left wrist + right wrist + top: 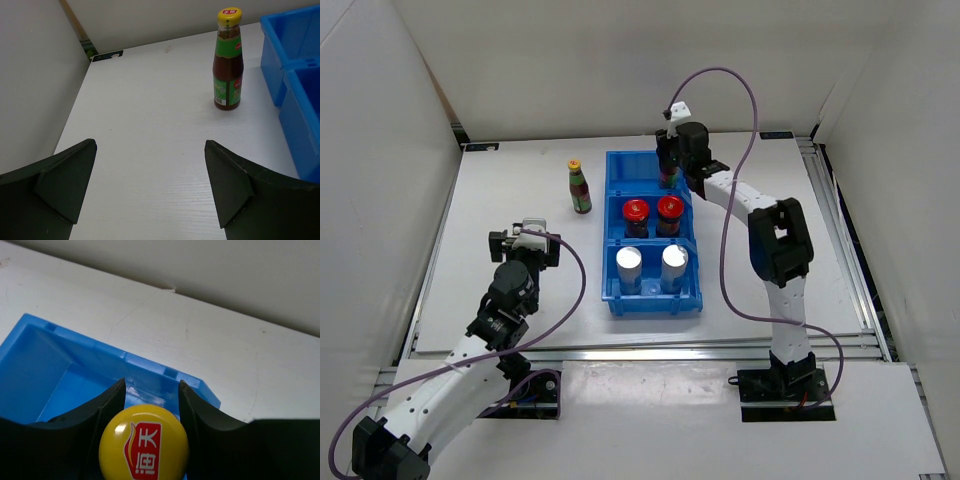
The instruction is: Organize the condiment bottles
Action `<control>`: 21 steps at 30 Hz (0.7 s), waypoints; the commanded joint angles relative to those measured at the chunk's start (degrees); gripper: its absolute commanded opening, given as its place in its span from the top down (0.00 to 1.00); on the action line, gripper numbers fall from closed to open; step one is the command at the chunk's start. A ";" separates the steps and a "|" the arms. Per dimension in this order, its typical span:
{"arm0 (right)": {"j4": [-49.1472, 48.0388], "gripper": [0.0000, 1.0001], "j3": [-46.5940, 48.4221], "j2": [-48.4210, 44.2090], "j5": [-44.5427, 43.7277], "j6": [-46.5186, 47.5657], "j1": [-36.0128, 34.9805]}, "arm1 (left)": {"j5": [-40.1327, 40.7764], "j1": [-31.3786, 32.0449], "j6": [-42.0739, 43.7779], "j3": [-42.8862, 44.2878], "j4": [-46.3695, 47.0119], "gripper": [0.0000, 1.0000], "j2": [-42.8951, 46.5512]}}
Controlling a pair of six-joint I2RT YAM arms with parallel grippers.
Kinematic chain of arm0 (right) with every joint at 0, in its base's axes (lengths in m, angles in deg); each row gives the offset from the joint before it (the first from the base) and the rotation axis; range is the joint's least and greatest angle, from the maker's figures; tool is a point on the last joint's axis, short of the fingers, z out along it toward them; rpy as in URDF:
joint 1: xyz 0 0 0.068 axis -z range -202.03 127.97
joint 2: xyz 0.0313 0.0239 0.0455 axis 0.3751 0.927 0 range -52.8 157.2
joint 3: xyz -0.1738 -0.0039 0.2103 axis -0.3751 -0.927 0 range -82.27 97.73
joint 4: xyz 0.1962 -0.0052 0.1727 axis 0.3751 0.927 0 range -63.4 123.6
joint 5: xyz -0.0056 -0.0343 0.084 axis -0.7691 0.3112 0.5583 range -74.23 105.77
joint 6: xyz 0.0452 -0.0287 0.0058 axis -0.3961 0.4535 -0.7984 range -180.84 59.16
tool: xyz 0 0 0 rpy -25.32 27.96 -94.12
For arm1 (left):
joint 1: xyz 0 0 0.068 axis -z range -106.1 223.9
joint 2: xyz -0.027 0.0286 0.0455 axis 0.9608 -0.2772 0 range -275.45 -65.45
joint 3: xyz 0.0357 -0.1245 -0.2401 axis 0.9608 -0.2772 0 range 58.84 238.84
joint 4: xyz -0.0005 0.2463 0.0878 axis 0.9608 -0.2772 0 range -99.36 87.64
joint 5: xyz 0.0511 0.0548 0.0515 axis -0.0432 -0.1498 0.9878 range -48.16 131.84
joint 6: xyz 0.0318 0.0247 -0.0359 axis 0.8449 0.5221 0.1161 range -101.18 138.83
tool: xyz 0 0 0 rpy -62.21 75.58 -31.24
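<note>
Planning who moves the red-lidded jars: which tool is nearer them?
Right. The right tool, shut on a yellow-capped bottle, is over the compartment just behind the red-lidded jars; the left tool is open, left of the bin.

Blue three-compartment bin sits on the white table

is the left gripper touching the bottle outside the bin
Apart. In the left wrist view, bare table lies between the bottle and the left gripper, jaws open.

There are two slim bottles with yellow caps, two red-lidded jars, two white silver-topped cylinders, and one blue bin that has three compartments.
</note>
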 commanded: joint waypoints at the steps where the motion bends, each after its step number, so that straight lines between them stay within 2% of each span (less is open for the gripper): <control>1: -7.00 1.00 3.64 -0.83 0.31 -0.97 -0.44 | -0.14 -0.11 -0.62 -0.40 1.18 0.00 0.11; 12: -4.63 0.98 1.70 0.32 -1.45 -2.12 -0.96 | -0.14 -0.11 -0.62 -0.40 1.18 0.00 0.64; 14: -3.22 0.89 1.70 0.32 -2.15 -2.12 -0.96 | -0.14 -0.11 -0.62 -0.40 1.18 0.00 0.64; 16: -2.52 0.73 1.70 0.32 -2.15 -2.73 -0.96 | -0.14 -0.11 -0.62 -0.40 1.18 0.00 0.64; 19: 0.20 0.64 3.54 0.32 -2.68 -4.22 -0.96 | -0.14 -0.11 -0.62 -0.40 1.18 0.00 0.64; 21: 2.66 0.53 4.86 0.32 -2.68 -4.23 -0.96 | -0.14 -0.11 -0.62 -0.40 1.18 0.00 1.17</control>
